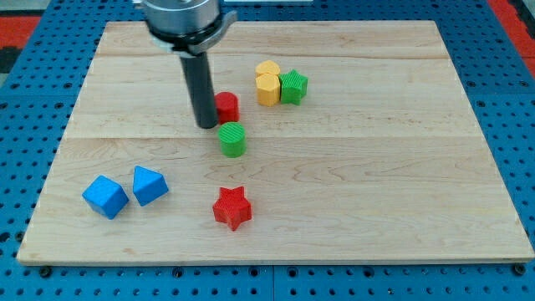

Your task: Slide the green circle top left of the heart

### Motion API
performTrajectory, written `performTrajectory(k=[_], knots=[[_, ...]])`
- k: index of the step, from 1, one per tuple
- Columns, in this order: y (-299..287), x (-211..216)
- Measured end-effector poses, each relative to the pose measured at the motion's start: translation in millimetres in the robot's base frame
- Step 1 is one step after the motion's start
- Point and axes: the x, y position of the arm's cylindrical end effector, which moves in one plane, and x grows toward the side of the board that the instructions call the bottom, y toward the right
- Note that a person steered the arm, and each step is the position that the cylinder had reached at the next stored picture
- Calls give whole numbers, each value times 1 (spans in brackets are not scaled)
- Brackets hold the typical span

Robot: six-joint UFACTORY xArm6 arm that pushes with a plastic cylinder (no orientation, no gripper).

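My tip [206, 125], a bare rod with no jaws to spread or close, rests just left of the red block [226, 106] and up-left of the green circle [233, 139], not touching it. The yellow heart [267, 84] lies further up-right. The circle looks light, rigid, apt to roll off-line; push squarely through its lower side

On the counter [401, 167], my tip [206, 125] stood just left of the red cylinder [227, 106], with the green circle [233, 139] just below both. The yellow blocks [267, 84] touched the green star [293, 86] to their right. The two blue blocks [105, 196] [150, 185] sat at the view's bottom left, and the red star [231, 207] below the circle.
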Motion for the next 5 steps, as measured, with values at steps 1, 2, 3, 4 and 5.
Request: performTrajectory(k=[1, 2, 3, 4, 5], knots=[[2, -27], [18, -48], [32, -49], [-15, 13], [-27, 51]])
